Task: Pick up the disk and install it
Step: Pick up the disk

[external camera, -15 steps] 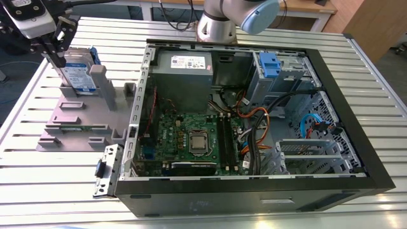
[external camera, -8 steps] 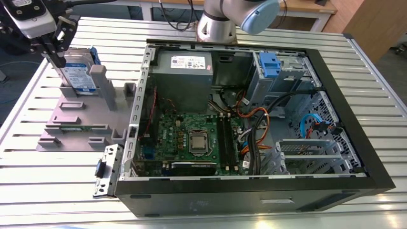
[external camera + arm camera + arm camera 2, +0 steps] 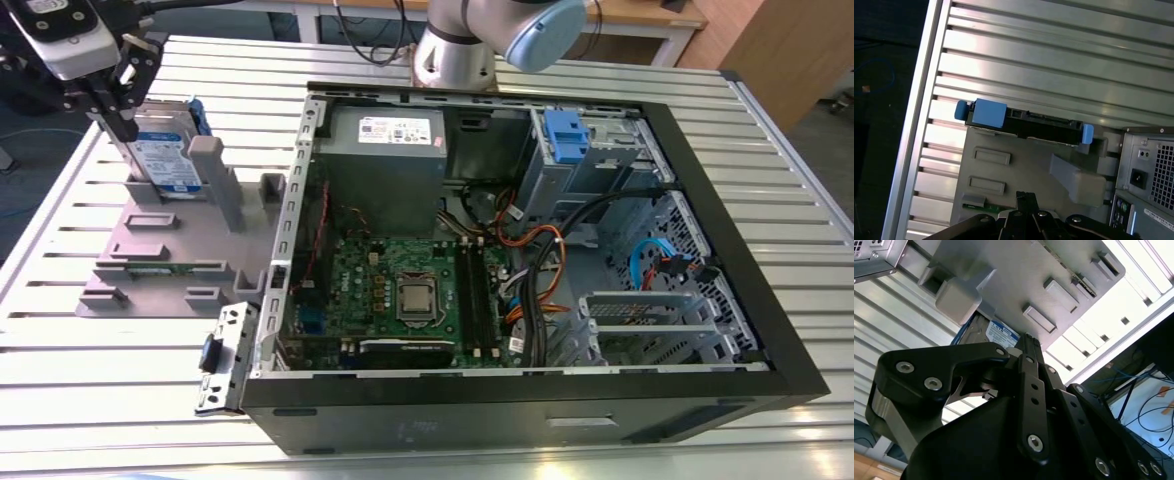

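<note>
- You are looking at the early part of the job. The disk [image 3: 168, 158] is standing on edge in the grey stand [image 3: 150, 250] on the slatted table [image 3: 120, 400], at the exterior view's left and well apart from the computer.
- The gripper [image 3: 118, 112] is hanging just beside the disk, on the exterior view's left of it, at about the level of the disk's upper edge.
- In both wrist views the claw is showing its fingers pressed together with nothing pinched between them. The angle is steep, so you are taking that as likely rather than certain.
- In the first wrist view the disk [image 3: 1024, 125] is presenting its top edge, with blue bracket tabs at both ends. The fingertips are sitting short of it, over the stand's base rather than astride the drive.
- Pick-up is not yet done: no grasp is showing, and the disk is resting in its slot.
- Install is not yet done. The open computer case [image 3: 727, 260] is lying at the exterior view's right. You are judging the drive cage [image 3: 587, 150], the one with the blue clip, to be the destination.
- You are logging both steps as outstanding, with the gripper placed next to the disk.
</note>
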{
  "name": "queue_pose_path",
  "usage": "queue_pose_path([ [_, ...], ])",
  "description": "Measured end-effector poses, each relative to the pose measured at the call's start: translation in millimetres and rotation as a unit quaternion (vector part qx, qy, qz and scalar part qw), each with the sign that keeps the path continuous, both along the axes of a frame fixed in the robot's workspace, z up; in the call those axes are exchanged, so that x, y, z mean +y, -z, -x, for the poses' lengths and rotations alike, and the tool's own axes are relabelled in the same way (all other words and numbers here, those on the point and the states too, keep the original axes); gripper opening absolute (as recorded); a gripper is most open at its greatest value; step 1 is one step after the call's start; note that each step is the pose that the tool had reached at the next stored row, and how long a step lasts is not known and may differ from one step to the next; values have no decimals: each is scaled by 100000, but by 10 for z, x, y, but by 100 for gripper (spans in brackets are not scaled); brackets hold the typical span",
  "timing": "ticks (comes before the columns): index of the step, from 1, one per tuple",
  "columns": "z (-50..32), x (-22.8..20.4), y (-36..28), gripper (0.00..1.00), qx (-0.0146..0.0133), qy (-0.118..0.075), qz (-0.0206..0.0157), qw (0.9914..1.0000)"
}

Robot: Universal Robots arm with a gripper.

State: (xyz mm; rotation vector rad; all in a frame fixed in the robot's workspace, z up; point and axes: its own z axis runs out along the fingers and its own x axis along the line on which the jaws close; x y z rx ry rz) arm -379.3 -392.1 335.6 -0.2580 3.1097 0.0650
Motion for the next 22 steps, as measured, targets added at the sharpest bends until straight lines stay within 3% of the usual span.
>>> queue_pose_path([
  [22,0,0,0,11,-1,-1706,26,99985],
])
